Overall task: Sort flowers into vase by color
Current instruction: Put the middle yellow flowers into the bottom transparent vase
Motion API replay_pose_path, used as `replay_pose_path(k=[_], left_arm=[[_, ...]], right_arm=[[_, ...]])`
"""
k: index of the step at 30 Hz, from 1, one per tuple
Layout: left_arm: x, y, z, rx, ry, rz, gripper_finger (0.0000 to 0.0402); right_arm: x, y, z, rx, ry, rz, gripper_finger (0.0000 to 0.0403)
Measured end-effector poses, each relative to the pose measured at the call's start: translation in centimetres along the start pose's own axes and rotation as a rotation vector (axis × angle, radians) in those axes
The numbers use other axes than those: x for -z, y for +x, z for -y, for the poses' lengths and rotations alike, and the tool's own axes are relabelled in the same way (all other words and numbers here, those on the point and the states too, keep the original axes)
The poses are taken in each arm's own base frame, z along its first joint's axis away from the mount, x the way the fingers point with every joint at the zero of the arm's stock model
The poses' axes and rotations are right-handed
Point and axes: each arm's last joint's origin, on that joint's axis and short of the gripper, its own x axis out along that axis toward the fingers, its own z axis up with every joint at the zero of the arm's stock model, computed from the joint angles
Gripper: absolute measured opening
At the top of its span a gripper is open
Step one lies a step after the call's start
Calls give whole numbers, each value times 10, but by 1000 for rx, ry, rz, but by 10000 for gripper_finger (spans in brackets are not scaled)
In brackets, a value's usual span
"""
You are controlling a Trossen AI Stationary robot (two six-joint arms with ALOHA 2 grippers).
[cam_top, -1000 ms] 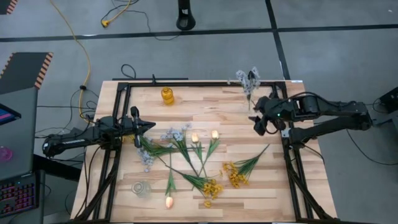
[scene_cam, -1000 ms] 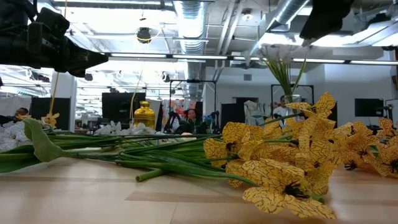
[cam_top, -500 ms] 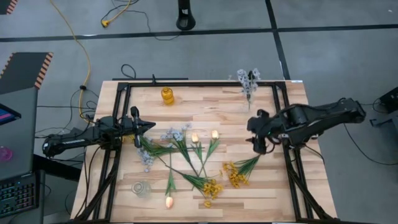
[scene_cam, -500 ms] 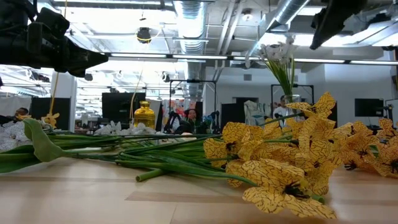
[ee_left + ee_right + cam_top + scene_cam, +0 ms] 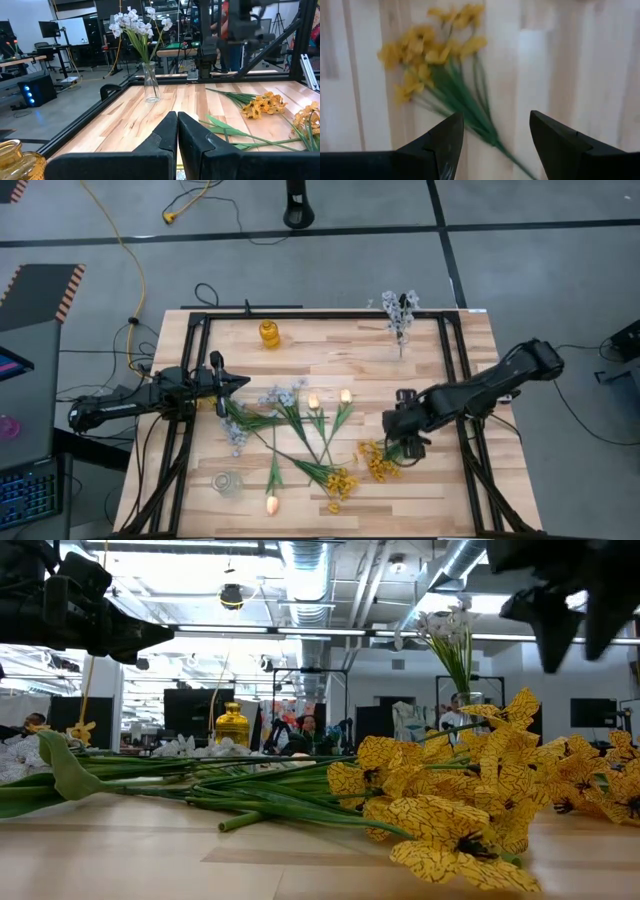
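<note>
Flowers lie loose on the wooden table: blue-white sprays, peach buds and two yellow clusters. My right gripper hangs open just over the green stem of the right-hand yellow sprig; in the right wrist view its fingers stand either side of that stem, apart from it. My left gripper, shut, waits at the table's left side beside the blue-white sprays. A clear vase at the far right holds a blue-white spray upright.
An amber vase stands near the far edge and a clear glass vase near the near-left corner. A black frame rail runs round the table. Bare wood lies between the right gripper and the far-right vase.
My right gripper has swung from beside the far-right vase toward the table's near edge and leftward, coming down over the right-hand yellow sprig, its fingers open throughout. The flowers on the table have stayed where they were.
</note>
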Motion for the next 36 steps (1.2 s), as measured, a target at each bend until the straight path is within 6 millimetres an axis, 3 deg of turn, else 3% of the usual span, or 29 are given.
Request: replay_pose_path(k=[10,23,28,36], left_arm=[[0,0,0,0,-3,0,0],[0,0,0,0,-3,0,0],[0,0,0,0,-3,0,0],[0,0,0,0,-3,0,0]], right_arm=[[-3,38,-19,34,-96,-195,255],[-6,84,-26,75,-182,-399,255],[-4,98,-26,80,-235,-484,255],[-5,109,-21,79,-216,-479,255]])
